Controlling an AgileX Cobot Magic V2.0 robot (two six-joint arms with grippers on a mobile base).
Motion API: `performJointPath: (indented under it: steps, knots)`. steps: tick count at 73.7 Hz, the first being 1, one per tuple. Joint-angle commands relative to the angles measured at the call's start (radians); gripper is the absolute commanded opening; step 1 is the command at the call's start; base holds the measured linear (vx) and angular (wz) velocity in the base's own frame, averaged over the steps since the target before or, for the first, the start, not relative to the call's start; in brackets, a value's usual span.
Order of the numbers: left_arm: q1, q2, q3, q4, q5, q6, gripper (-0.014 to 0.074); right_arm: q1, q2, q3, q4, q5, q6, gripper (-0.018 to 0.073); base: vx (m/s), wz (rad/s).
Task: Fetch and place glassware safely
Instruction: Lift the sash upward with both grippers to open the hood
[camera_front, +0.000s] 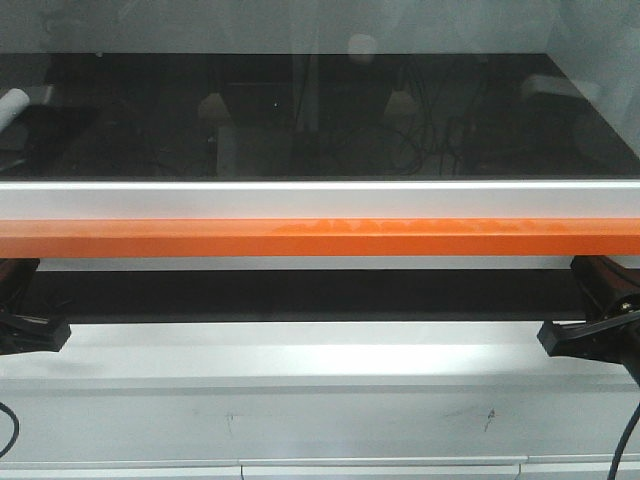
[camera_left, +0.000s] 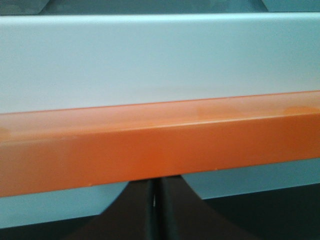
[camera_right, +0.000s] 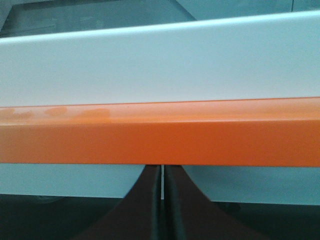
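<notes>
Can't spot the glassware in any view. Maybe behind the dark reflective glass pane (camera_front: 320, 110) above the long orange horizontal metal bar (camera_front: 320, 238), but only reflections there. Find left gripper (camera_left: 155, 184) just below the bar, jaws clenched, holding nothing. Same w/ right gripper (camera_right: 162, 169), also just below the bar. Expect glass to be stiff, slick, breakable, prob light. Best to take it round the body, low, w/ gentle squeeze; avoid knocking it on the bar.

The glassware cannot be made out behind the dark, reflective pane (camera_front: 320, 120)
</notes>
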Motion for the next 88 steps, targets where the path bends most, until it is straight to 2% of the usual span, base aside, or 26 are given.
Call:
performJointPath:
  steps: [1, 18, 32, 66, 88]
  knots:
    - [-0.006, -0.013, -0.095, -0.017, -0.239, -0.021, -0.0007, 0.002, -0.045, -0.067, -0.003, -0.205, -0.011, -0.0001, 0.0, 0.02]
    - [-0.006, -0.081, -0.101, -0.018, -0.197, -0.012, -0.0007, 0.002, -0.114, -0.166, -0.012, -0.026, -0.011, -0.0001, 0.0, 0.01]
    - [-0.006, -0.121, -0.164, -0.018, -0.095, -0.01, -0.0007, 0.002, -0.139, -0.221, -0.023, 0.025, -0.011, -0.0001, 0.0, -0.01]
    - [-0.007, -0.18, -0.207, -0.017, -0.011, -0.02, -0.0007, 0.002, -0.231, -0.266, -0.023, 0.159, -0.007, -0.0001, 0.0, 0.0]
    - [-0.008, -0.313, -0.208, -0.017, 0.239, -0.02, -0.0007, 0.002, -0.369, -0.266, -0.031, 0.373, 0.058, -0.0001, 0.0, 0.0]
